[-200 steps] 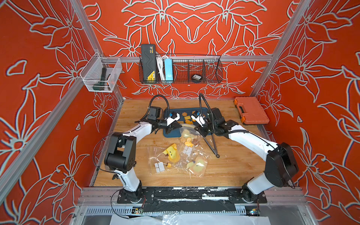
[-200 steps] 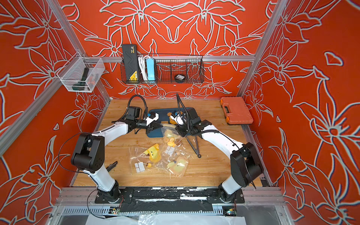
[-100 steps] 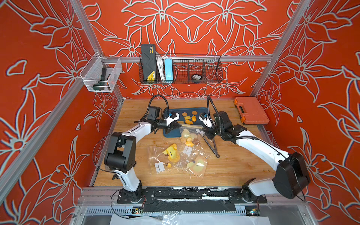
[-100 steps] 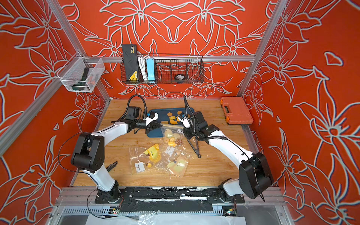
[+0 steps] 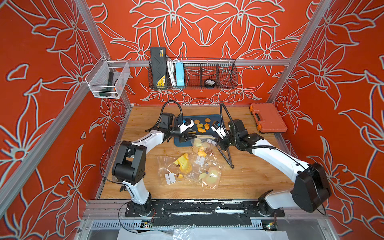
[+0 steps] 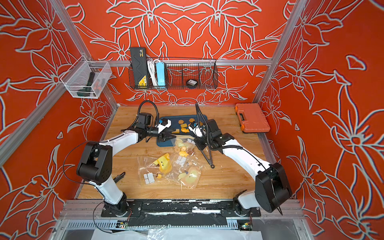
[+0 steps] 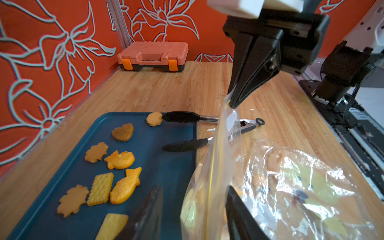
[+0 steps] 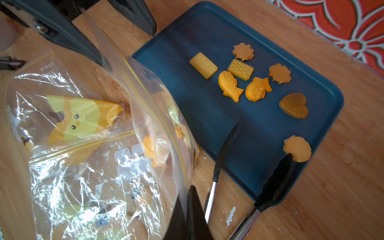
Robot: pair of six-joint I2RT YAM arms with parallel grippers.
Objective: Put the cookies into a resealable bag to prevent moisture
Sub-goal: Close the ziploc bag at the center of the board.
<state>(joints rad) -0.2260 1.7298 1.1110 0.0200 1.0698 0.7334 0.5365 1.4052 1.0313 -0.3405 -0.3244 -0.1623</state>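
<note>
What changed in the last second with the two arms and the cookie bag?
The right gripper pulled back from over the tray to the mouth of the resealable bag and shut on its rim. The left gripper let go; its jaws now stand open around the rim. The cookies on the tray, the tongs and the spare bags stayed put.

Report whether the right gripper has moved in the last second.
Yes. The right gripper has drawn back from over the tray to its near corner, jaws shut on the bag.

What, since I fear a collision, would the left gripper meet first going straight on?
Probably the resealable bag: its raised rim runs from inside the open left gripper toward the right gripper.
</note>
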